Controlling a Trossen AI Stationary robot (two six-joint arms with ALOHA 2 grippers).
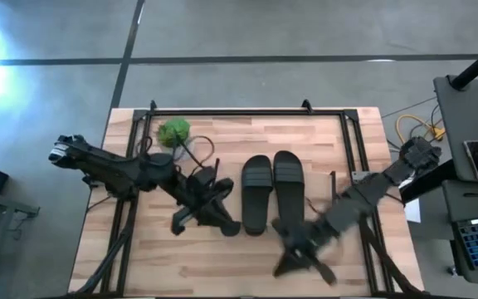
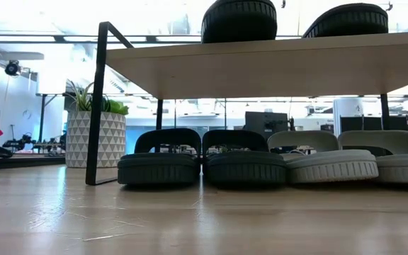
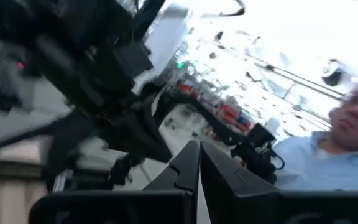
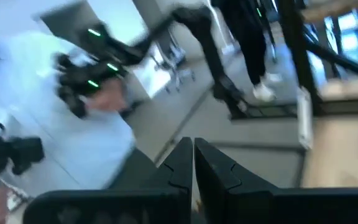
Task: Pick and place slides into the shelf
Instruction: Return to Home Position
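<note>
Two black slides lie side by side on the shelf's light plank top, soles down; the low view shows them from the front. Under the plank, two dark slides and two light grey slides stand in a row on the table. My left gripper hovers to the left of the top pair, shut and empty. My right gripper hovers near their heel ends toward the table's near edge, shut and empty.
A small potted plant stands at the table's far left, beside the shelf's black side frame. Black rails run along the table's far edge. A person in a light blue shirt shows beyond the table.
</note>
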